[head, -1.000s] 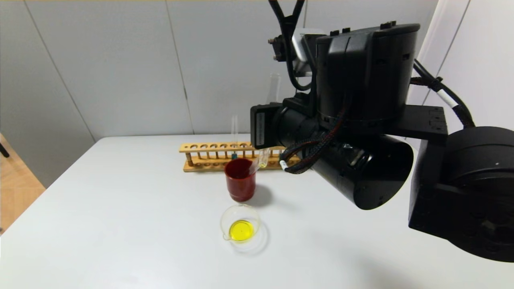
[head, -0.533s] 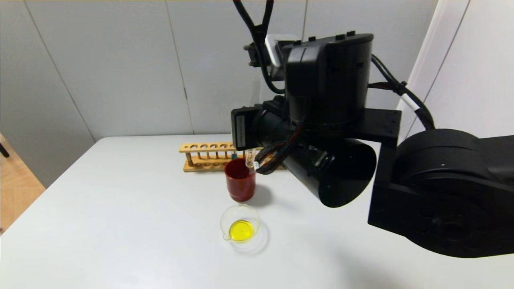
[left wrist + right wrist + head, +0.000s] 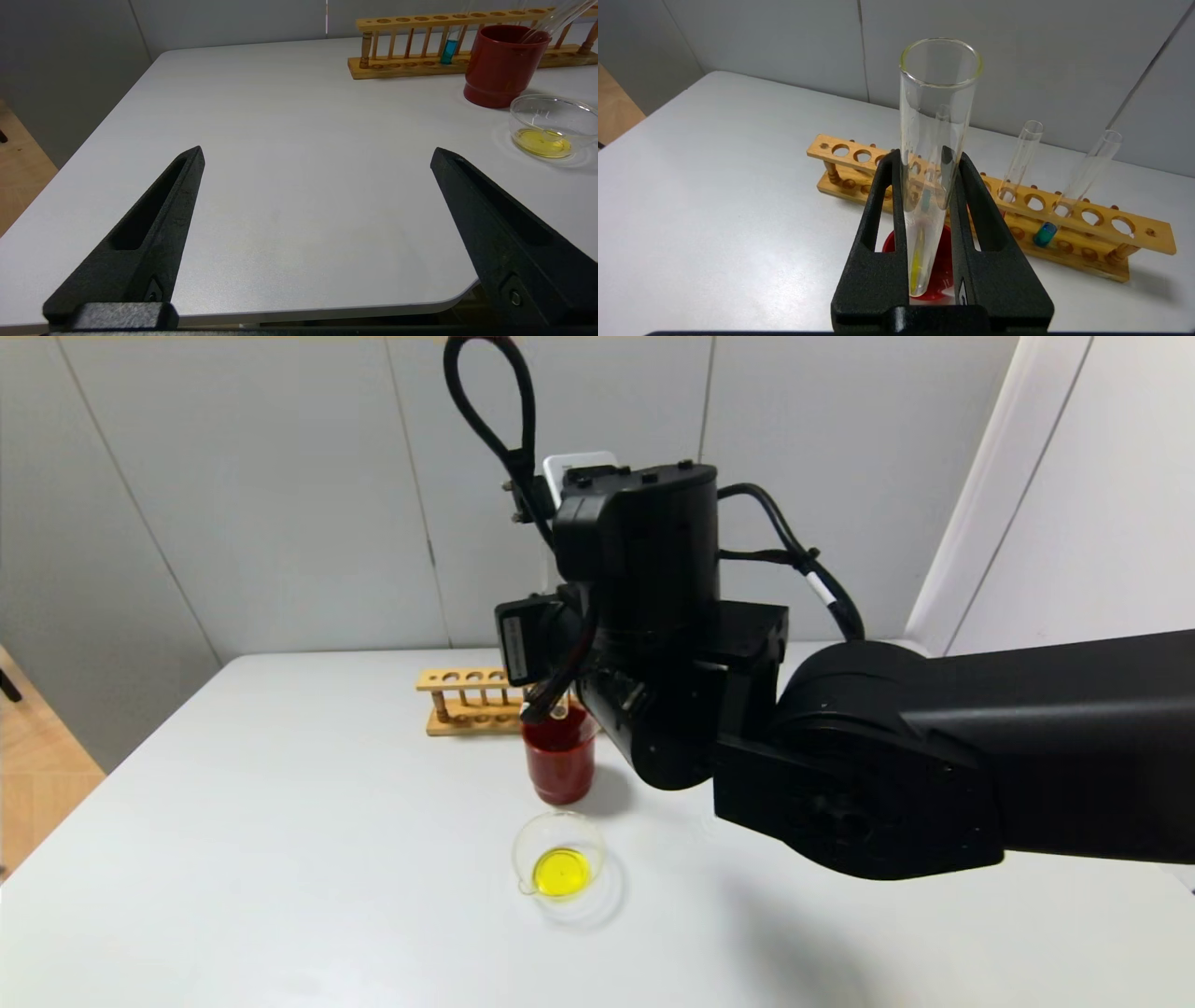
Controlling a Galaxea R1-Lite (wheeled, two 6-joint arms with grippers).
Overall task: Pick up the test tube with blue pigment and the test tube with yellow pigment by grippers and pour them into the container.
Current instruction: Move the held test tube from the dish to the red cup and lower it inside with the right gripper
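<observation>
Above the red cup [image 3: 558,761] at the counter's twelve o'clock, the right arm hides its gripper. Left gripper [image 3: 317,156] gapes wide, empty. Right gripper [image 3: 928,219] pinches the test tube with yellow pigment [image 3: 931,154] mid-length: light, slippery, breakable glass.

a lab bench: wooden test-tube rack [image 3: 467,700] behind the gripper, glass dish [image 3: 558,859] below it, bare white table [image 3: 280,859], plain grey walls.
</observation>
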